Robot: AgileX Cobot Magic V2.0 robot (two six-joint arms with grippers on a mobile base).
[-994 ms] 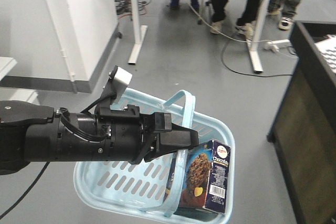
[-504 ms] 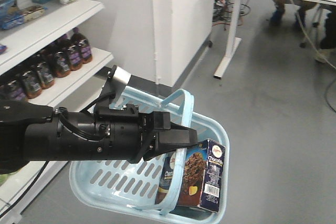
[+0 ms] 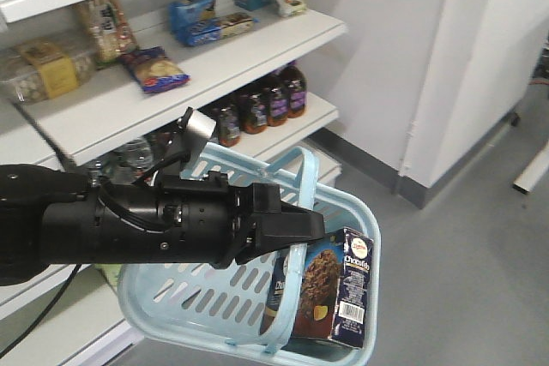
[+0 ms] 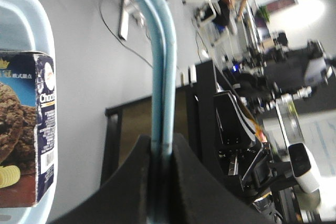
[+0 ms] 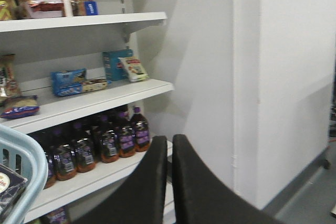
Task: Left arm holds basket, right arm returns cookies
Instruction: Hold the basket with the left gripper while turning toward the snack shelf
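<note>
One half of the job looks settled: the left hand [image 3: 313, 227] is clamped on the two handles [image 4: 161, 77] of the basket [image 3: 171, 310], which hangs tilted in the air in front of the shelves [image 3: 214, 57]. The cookies [image 3: 330, 289] stand upright inside it, against the end away from the shelves, so the return itself is not yet begun. The right hand [image 5: 169, 142] has its fingers pressed together on nothing and points toward the white wall just past the end of the shelves, apart from the box.

It has yet to spread, grip the box, lift it out and shelve it, I judge. Room is tight above the box: the handles and the left hand sit just beside its top. The basket's far rim lies near the shelf edges. The floor [image 3: 463, 280] beside the wall [image 3: 489, 57] is open.
</note>
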